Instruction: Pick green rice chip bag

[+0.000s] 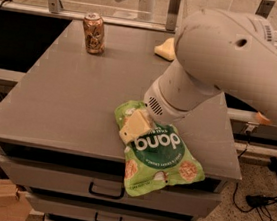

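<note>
Your gripper sits low on the upper left part of the large bright-green crinkly rice chip bag, apparently placed for a grasp. How far open it is, and whether it holds anything, cannot be told. The bag lies flat at the front edge of the grey table, toward the front right corner, with its lower end overhanging. The copper-coloured drink can at back left and the yellow sponge at the back edge are well apart, so a straight lift looks unobstructed.

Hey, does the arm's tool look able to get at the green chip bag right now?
Probably yes: the tool is right over the upper left of the green chip bag, with nothing between them.
</note>
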`<act>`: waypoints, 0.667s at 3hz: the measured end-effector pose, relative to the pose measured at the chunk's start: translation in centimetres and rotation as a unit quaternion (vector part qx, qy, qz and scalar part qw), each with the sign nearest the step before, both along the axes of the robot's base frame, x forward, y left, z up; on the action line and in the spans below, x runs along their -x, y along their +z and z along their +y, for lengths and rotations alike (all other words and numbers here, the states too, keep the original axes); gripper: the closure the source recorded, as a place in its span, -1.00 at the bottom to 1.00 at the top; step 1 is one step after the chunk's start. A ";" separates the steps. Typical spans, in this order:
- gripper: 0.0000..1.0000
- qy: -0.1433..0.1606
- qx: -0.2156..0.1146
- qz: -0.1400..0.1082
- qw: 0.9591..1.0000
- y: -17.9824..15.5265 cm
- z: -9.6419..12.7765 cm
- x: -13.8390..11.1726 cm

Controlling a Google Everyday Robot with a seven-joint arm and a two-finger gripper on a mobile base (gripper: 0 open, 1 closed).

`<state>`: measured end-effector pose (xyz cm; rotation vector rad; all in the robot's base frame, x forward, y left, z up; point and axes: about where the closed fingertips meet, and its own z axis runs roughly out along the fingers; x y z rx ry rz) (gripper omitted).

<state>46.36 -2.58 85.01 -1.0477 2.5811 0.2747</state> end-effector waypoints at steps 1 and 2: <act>0.23 -0.003 -0.011 -0.013 1.000 -0.5 0.4 -0.2; 0.68 -0.003 -0.011 -0.013 1.000 -0.5 0.4 -0.2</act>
